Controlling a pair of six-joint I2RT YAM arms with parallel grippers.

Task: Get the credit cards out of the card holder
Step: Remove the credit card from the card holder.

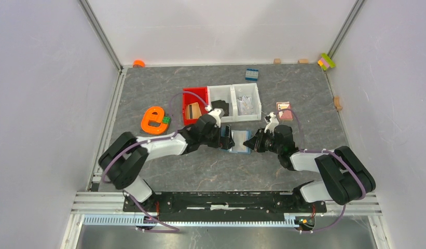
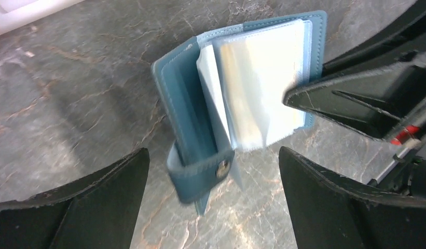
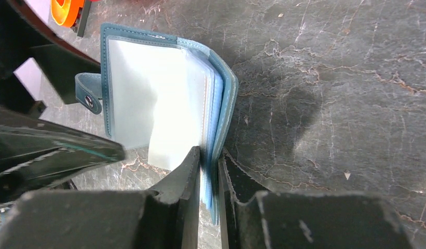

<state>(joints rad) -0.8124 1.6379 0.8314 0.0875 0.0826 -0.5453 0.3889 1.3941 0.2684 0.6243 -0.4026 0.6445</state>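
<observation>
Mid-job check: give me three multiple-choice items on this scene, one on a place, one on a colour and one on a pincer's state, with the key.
1. The card holder lies:
A. against the far wall
B. on the table, near its middle
C. on the near rail

2. The leftmost bin in the row is:
A. white
B. red
C. green

3. The right pincer is:
A. open, well above the holder
B. out of view
C. shut on the card holder's edge

Key:
1 B: it lies open on the marbled surface.
2 B: its walls are plainly red.
3 C: in the right wrist view its two fingers pinch the cover's edge.
</observation>
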